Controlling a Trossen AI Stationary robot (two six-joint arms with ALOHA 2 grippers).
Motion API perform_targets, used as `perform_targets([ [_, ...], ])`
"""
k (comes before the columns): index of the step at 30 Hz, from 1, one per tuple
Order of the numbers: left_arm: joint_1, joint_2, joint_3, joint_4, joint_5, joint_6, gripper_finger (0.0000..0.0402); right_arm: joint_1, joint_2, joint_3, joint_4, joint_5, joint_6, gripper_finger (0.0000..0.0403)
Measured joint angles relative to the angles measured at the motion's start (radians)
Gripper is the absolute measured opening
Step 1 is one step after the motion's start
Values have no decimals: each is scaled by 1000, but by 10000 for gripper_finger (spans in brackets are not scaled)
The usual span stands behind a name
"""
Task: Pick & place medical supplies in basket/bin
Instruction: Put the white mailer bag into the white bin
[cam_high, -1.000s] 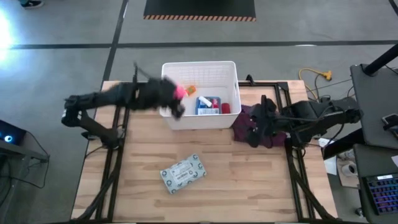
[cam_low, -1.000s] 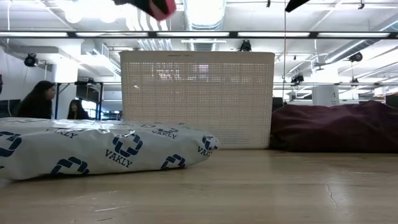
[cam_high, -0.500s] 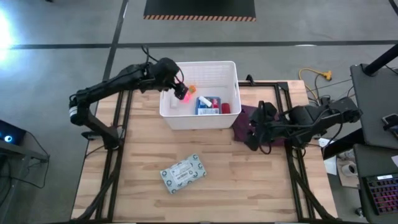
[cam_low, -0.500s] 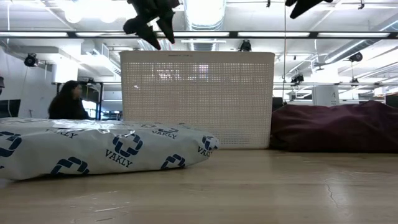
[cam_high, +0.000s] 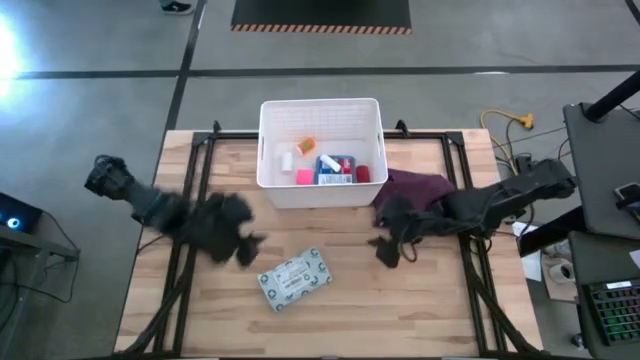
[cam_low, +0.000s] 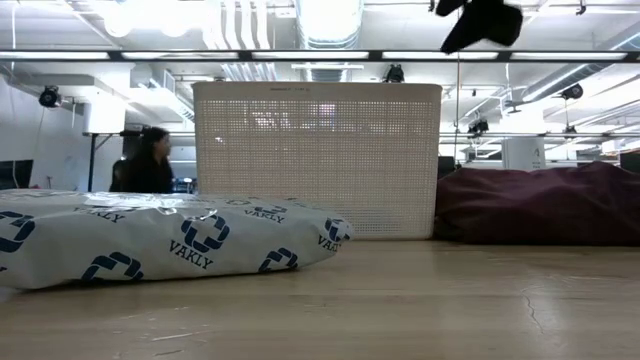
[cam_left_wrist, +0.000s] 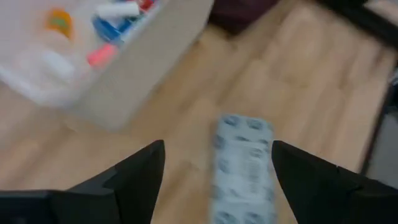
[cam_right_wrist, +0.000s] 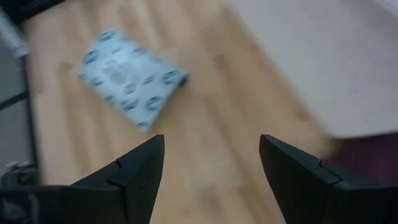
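Two blurred open grippers, left (cam_high: 243, 243) and right (cam_high: 386, 247), flanking grey-green packet (cam_high: 294, 279).

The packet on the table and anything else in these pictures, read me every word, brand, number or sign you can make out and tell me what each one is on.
"VAKLY", repeated beside a blue cross-shaped logo: on the grey-green flat packet, low view.
Print on the same packet in the high and wrist views: too blurred to read.
Markings on the blue first-aid box inside the white bin: too small to read.
Nothing else legible.
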Motion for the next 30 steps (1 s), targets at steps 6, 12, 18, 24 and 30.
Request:
perform_targets([
  [6,-294,5,-262,153,-95,-493,242,0,132,-119,283,-215,67,251],
  [12,-320,83,-530,655,-24,-544,183,4,289,-160,469,-313,194,251],
  [18,-299,129,-575,615,-123,-545,126,94,400,-65,509,-243,155,244],
  [24,-235,129,-627,614,-109,-473,46,105,569,33,503,-233,221,213],
  [30,-192,129,-679,615,-83,-439,6,136,694,169,512,-188,264,154],
])
